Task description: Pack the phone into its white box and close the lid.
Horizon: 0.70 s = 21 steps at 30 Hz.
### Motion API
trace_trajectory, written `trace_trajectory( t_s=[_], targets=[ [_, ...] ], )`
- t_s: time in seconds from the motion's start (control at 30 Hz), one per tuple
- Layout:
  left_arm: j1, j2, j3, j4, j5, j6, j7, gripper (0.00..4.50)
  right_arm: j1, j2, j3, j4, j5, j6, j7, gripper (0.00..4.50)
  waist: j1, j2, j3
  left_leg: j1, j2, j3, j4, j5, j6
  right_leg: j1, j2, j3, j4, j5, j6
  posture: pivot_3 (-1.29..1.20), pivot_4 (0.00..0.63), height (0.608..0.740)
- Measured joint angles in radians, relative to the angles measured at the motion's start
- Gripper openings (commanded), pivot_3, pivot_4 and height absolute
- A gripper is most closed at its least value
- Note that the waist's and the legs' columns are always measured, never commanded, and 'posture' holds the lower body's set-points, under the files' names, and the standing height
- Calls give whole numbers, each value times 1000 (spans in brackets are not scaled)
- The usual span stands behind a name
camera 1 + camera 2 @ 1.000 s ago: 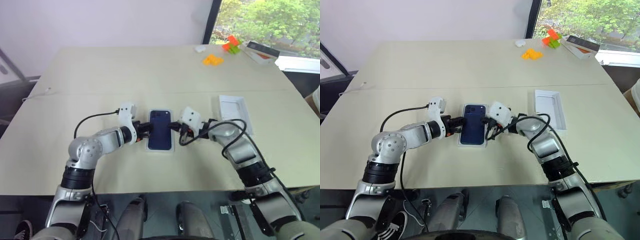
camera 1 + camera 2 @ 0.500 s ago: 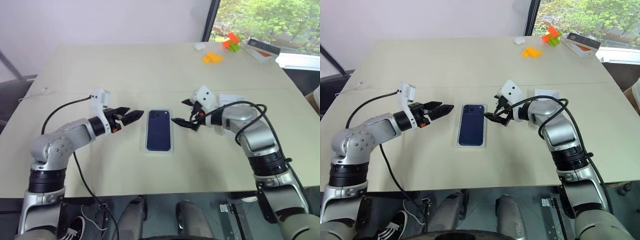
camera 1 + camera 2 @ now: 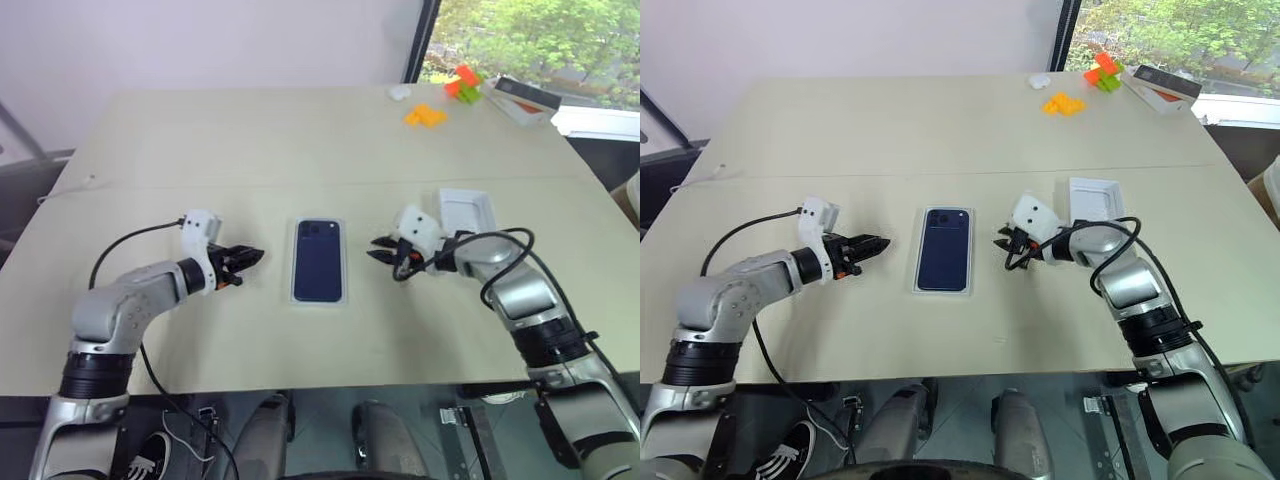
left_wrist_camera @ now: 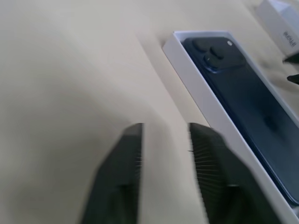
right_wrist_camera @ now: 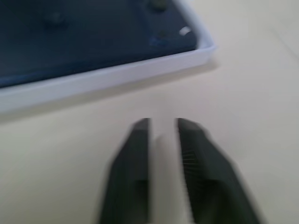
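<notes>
The dark blue phone [image 3: 318, 262] lies camera side up inside the white box [image 4: 196, 88], in the middle of the table. The lid [image 3: 465, 211] rests hollow side up on the table to the right of the box, behind my right arm. To the left of the box, my left gripper [image 3: 252, 257] is slightly open and empty, a short gap away and pointing at it. My right gripper [image 3: 380, 251] is slightly open and empty too, just right of the box and pointing at its long side [image 5: 107, 77]. Neither gripper touches the box.
Orange and green blocks [image 3: 440, 100] and an orange-and-white box [image 3: 525, 100] sit at the table's far right corner. A small white object [image 3: 399, 93] lies near them. A cable [image 3: 70, 187] trails at the left edge.
Both grippers left the sides of the box and drew apart, left one leftward, right one rightward. They opened wide on the way, then began to shut.
</notes>
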State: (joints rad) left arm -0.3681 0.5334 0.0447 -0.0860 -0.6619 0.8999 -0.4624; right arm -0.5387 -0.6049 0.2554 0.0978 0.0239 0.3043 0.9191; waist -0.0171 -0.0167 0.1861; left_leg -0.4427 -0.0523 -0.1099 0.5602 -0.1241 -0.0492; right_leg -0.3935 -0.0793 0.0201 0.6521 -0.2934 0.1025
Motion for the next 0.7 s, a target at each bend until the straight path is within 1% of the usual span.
trace_trajectory(
  t_s=[0.17, 0.4, 0.53, 0.7],
  targets=[
    [-14, -68, -59, 7, 78, -30, 13, 44, 2, 44, 20, 10, -25, -30, -22, 0, 5, 0, 0, 1, 0, 0, 1, 0, 0, 2, 0, -1, 1, 0, 0, 0, 150, 740],
    [-66, -136, -108, 45, 129, -34, -6, 44, 14, 50, 27, 0, -30, -26, -27, 0, 10, 0, 0, 1, -2, 0, 3, 0, 0, 4, -1, -2, 0, 0, 0, 0, 150, 740],
    [-94, -189, -144, 70, 170, -48, -15, 44, 46, 17, 21, -21, -30, -28, -8, 0, 12, 0, 0, 1, -2, 0, 3, 0, 0, 4, -1, -3, 0, 0, 0, 0, 150, 740],
    [-125, -244, -170, 109, 202, -62, -30, 44, 51, -18, 4, -19, -35, -48, -4, 0, 11, 0, 0, 1, -2, 0, 4, 0, 0, 5, -1, -3, 0, 0, 0, 0, 150, 740]
  ],
)
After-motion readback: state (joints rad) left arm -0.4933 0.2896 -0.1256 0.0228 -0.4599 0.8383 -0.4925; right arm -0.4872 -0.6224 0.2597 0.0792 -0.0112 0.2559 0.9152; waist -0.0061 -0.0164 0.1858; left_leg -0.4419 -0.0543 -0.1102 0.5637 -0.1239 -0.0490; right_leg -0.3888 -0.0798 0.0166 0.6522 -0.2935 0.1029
